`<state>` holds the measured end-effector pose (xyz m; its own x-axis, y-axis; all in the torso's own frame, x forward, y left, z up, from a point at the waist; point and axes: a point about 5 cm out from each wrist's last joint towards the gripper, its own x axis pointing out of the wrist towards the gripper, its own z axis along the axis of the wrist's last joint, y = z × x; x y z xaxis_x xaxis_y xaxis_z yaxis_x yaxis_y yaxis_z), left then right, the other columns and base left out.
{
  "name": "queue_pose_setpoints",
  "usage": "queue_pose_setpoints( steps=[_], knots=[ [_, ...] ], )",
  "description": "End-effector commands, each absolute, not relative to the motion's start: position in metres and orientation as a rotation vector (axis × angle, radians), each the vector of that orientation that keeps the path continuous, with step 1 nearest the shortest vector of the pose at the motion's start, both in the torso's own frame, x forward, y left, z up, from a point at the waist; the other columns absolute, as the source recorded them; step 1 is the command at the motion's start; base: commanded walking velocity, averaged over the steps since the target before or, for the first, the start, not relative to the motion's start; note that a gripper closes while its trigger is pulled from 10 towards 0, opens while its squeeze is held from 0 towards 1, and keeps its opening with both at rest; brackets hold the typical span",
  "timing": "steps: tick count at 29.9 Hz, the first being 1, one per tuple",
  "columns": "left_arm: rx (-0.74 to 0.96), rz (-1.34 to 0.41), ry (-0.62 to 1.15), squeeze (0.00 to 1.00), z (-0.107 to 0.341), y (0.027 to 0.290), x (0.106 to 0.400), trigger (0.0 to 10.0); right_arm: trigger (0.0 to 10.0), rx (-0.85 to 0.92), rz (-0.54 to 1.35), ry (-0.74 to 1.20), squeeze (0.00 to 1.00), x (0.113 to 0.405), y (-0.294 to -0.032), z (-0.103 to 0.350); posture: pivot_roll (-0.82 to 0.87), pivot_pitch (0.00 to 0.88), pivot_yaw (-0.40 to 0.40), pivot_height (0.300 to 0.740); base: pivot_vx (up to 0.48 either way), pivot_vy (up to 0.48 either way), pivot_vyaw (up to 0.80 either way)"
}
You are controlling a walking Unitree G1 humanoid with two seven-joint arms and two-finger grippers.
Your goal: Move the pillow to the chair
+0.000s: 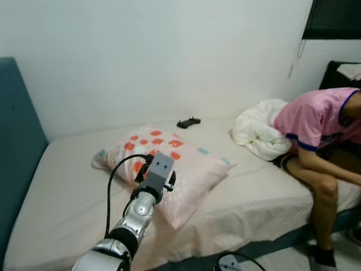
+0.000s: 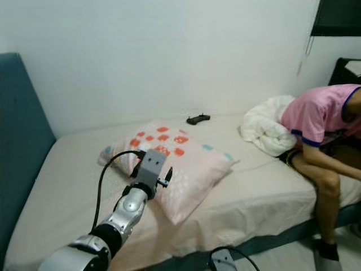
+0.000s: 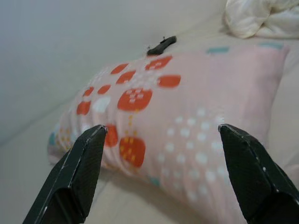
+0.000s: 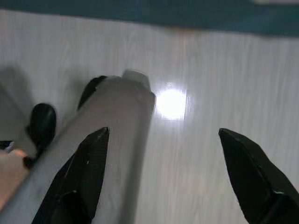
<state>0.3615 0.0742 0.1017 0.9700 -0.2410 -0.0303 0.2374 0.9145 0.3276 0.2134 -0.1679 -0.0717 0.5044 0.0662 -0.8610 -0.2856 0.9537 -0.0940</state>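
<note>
A pale pink pillow (image 1: 186, 161) with orange and white patches lies flat on the bed (image 1: 67, 192), near its front edge. My left arm reaches out over the bed, and the left gripper (image 1: 153, 167) is at the pillow's near side. In the left wrist view the left gripper (image 3: 162, 128) is open, its two black fingers (image 3: 79, 172) spread to either side of the pillow (image 3: 187, 116), a little short of it. The right gripper (image 4: 163, 132) hangs open over the pale floor (image 4: 224, 70), holding nothing.
A person in a pink shirt (image 1: 318, 121) sits bent over on the bed's right edge, legs down to the floor. A white bundled blanket (image 1: 259, 132) lies beside them. A small black device (image 1: 188, 122) rests near the wall. A teal headboard (image 1: 17, 147) stands at the left.
</note>
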Motion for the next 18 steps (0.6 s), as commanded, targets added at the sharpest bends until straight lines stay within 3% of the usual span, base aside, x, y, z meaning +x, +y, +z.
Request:
queue_pose_setpoints(
  steps=[1,8,18],
  knots=[
    [0.340,-0.245,0.005,0.00,0.098,0.074,0.360,10.0,10.0,-0.238,0.223,1.064,0.00,0.204,-0.167,-0.077,-0.03,0.000,-0.033,0.595,0.000,0.000,0.00],
    [0.373,-0.292,-0.004,0.00,0.098,0.060,0.358,10.0,10.0,-0.228,0.220,1.052,0.00,0.206,-0.167,-0.076,-0.03,0.000,-0.033,0.570,0.000,0.000,0.00],
    [0.398,-0.356,-0.021,0.00,0.099,0.044,0.354,10.0,10.0,-0.195,0.207,1.015,0.00,0.213,-0.166,-0.072,-0.04,0.000,-0.029,0.570,0.000,0.000,0.00]
  ],
)
